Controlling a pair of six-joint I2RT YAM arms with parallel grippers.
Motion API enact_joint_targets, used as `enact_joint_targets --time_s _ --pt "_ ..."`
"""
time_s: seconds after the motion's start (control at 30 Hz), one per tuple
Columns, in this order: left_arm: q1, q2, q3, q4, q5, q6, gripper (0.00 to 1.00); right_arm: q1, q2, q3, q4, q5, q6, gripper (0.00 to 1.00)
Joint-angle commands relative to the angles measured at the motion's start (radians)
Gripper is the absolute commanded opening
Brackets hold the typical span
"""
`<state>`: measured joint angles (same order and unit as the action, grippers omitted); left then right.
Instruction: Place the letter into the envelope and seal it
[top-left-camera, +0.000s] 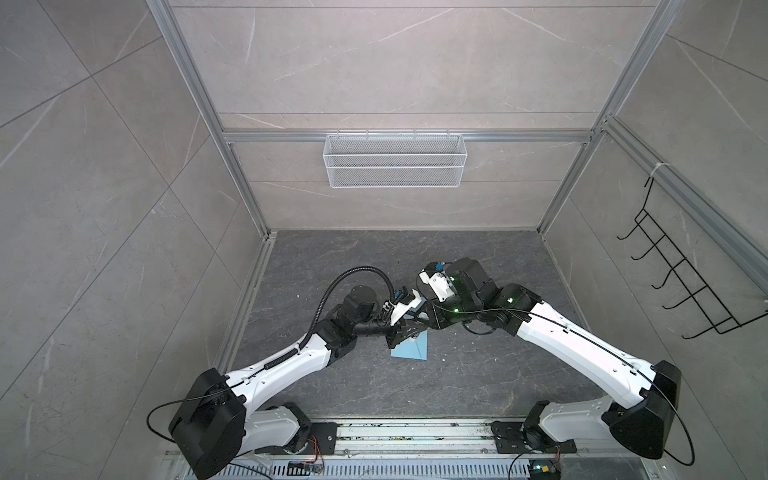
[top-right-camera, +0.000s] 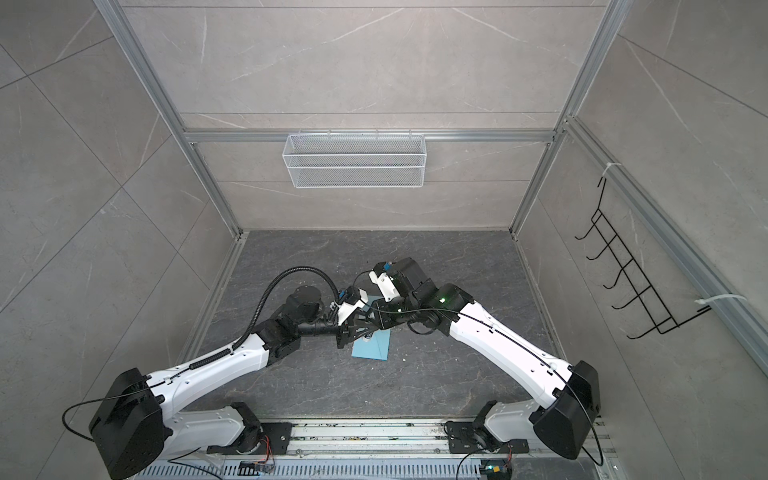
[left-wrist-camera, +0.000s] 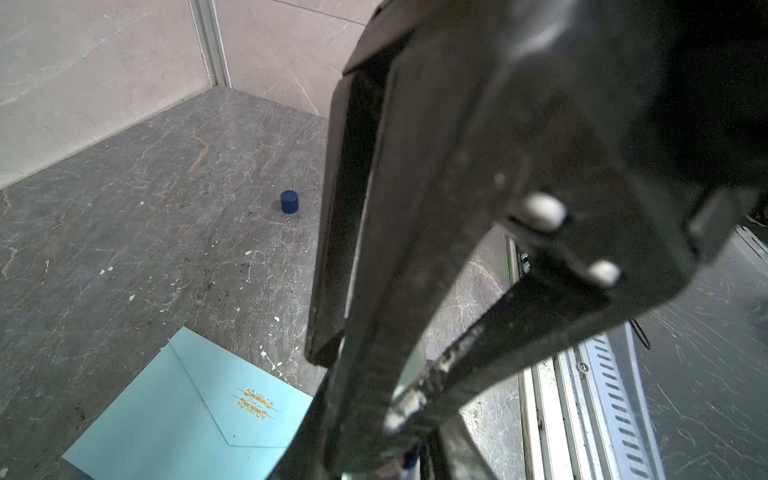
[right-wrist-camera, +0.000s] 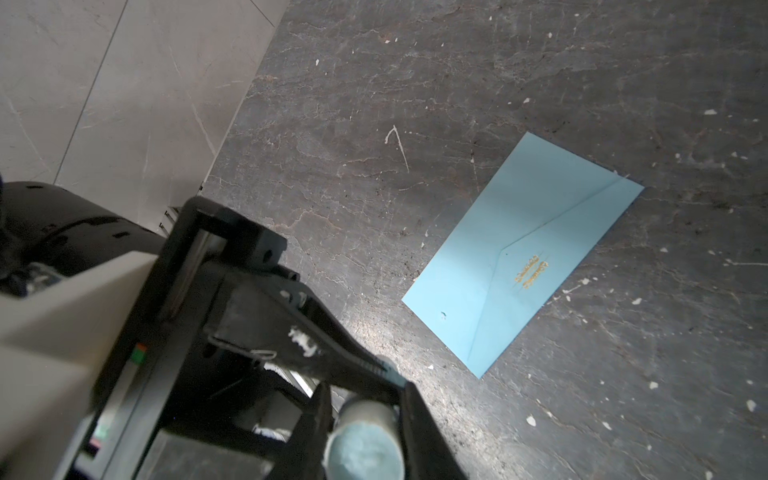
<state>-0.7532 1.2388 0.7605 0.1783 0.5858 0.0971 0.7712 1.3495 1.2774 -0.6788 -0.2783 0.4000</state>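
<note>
envelope (right-wrist-camera: 523, 253), cap (left-wrist-camera: 289, 202) on table (right-wrist-camera: 374, 124), well apart | tube (right-wrist-camera: 365, 440) in right pincer (right-wrist-camera: 365, 390)

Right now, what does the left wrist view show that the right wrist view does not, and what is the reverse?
Only the left wrist view shows a small dark blue cylinder. It stands upright on the table, apart from the envelope. Only the right wrist view shows a pale cylinder between the fingers of the right end effector. Both views show the light blue envelope lying flat on the dark table, with its pointed flap folded down and a gold emblem on the flap.
</note>
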Motion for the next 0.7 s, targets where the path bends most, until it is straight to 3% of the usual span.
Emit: enact_joint_targets --time_s 0.0,0.23,0.43,0.53,0.67 --pt "-0.003 -0.001 0.067 0.028 -0.046 0.002 0.0 0.022 0.009 0.025 -0.027 -0.013 0.017 0.21" --pt "-0.005 0.012 0.082 0.012 -0.07 -0.004 0.0 0.024 0.011 0.03 -0.019 -0.001 0.035 0.1" --pt "-0.003 0.012 0.066 0.024 -0.061 0.001 0.33 0.024 -0.019 0.027 -0.015 0.065 0.043 0.04" --pt "-0.003 -0.002 0.036 0.055 -0.052 -0.001 0.43 0.025 -0.037 0.026 -0.009 0.098 0.053 0.03" --pt "-0.003 -0.021 -0.008 0.112 -0.043 -0.007 0.48 0.024 -0.053 0.022 0.002 0.12 0.069 0.02"
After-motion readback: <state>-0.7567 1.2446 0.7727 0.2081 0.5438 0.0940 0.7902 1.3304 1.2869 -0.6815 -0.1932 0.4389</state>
